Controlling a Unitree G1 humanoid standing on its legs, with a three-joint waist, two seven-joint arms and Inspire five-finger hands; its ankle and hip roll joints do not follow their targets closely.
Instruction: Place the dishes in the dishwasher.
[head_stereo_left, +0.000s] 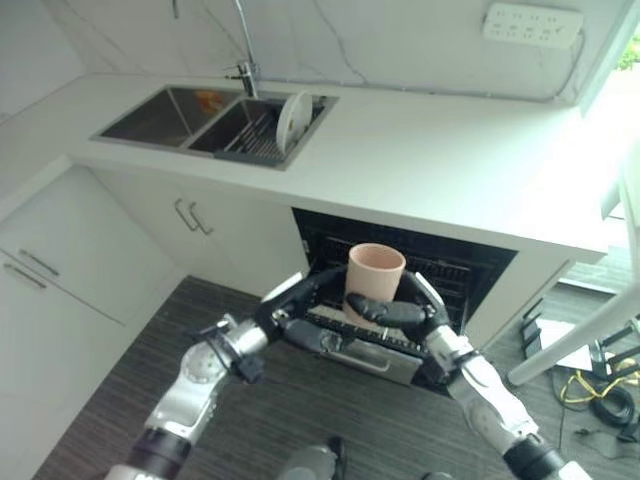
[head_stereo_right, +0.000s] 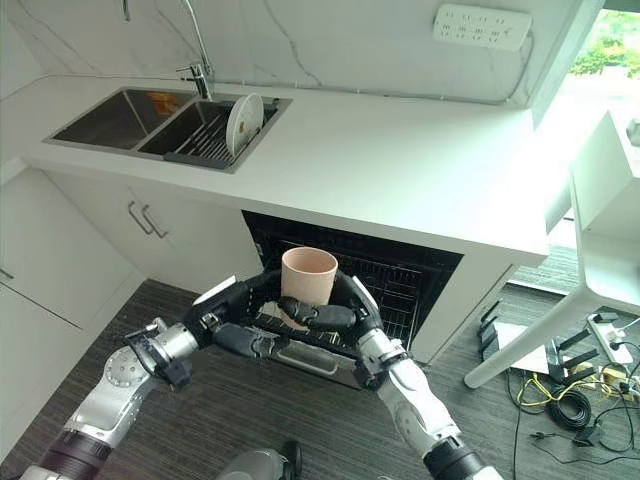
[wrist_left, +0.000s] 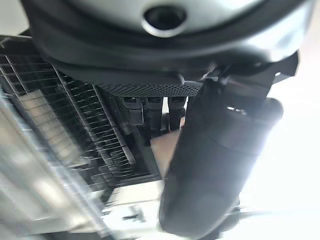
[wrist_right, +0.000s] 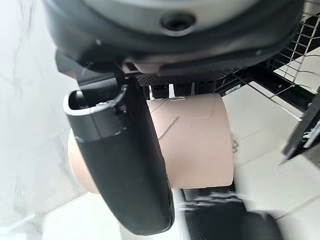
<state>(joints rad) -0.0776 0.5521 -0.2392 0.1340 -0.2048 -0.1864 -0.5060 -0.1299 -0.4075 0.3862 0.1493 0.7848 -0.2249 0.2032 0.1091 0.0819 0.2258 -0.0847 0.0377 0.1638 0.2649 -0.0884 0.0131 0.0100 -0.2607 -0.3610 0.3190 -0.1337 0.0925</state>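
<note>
Standing upright in the air, a pink cup (head_stereo_left: 375, 277) is held just in front of the open dishwasher (head_stereo_left: 470, 268), whose dark mouth sits under the front edge of the white tabletop (head_stereo_left: 430, 160). Its pulled-out rack (head_stereo_left: 350, 335) juts over the dark floor (head_stereo_left: 120, 390), with bare floor to either side. The right hand (head_stereo_left: 392, 312) grips the cup low on its side, thumb and fingers curled round the wall; the right wrist view shows the thumb lying across the pink surface. The left hand (head_stereo_left: 300, 305) curves in toward the cup from the other side, but I cannot tell whether it is closed on the cup: in the left wrist view only a sliver of pink shows past its thumb. A white plate (head_stereo_left: 293, 120) stands on edge in the sink (head_stereo_left: 165, 115) at the tabletop's far left. The rack's contents are hard to make out.
</note>
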